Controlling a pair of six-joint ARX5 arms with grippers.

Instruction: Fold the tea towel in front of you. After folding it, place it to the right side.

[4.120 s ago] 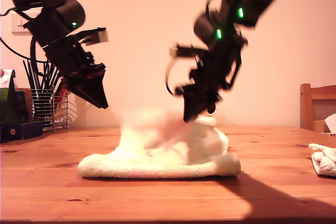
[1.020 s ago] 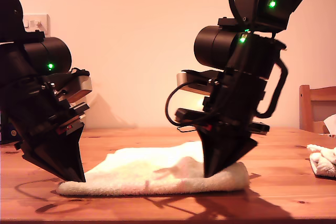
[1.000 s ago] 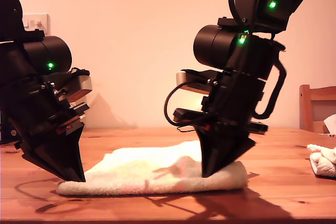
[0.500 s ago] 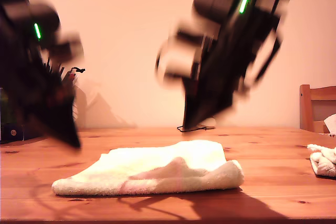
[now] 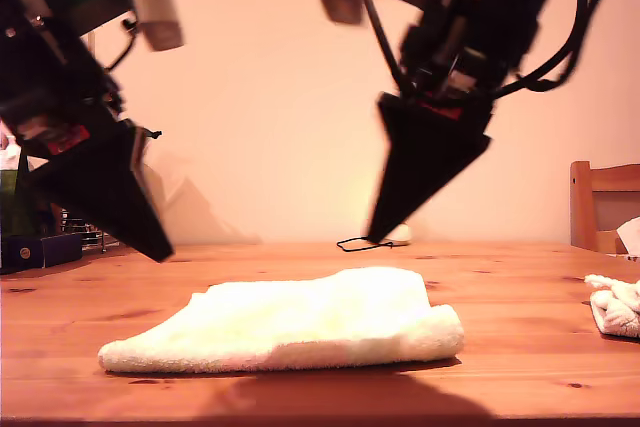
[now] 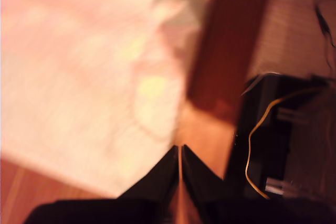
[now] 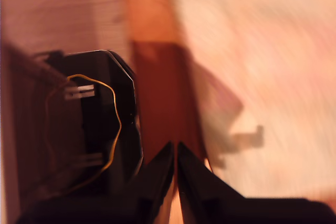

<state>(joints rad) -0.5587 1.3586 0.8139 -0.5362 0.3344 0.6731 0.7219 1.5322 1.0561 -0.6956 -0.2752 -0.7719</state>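
Surface: wooden table (image 5: 520, 367), seen low and side-on against a plain pale wall.
Tea towel: the tea towel (image 5: 290, 332) lies flat on the table in a long, low folded bundle, thicker and rounded at the end nearer the chair (image 5: 600, 202). No gripper touches it.
Second cloth: a small white cloth (image 5: 615, 302) is seen at the table's edge below the chair, well apart from the tea towel.
Grippers in the exterior view: two dark wedge-shaped grippers hang above the tea towel, one over each end, both clear of the cloth. Which arm is which cannot be settled from the wrist views.
First gripper: in the first wrist view my first gripper (image 6: 179, 153) is pressed closed, the jaws meeting in a thin line with nothing between them; blurred pale towel (image 6: 79, 77) fills the ground beyond.
Second gripper: my second gripper (image 7: 175, 150) is likewise clenched empty, with the towel (image 7: 262, 51) blurred beyond it.
Step in hand: judged to be the approach for a further fold, or for the carry to the side.
Doing it well: the jaws should be opened before descent. Both corners of one short end are best pinched together, through all layers. The lift should be kept level and the pace matched, so the layers are not dragged askew. The edge is best laid squarely on the opposite edge before release.
Risk: only the top layer may be caught, undoing the fold.
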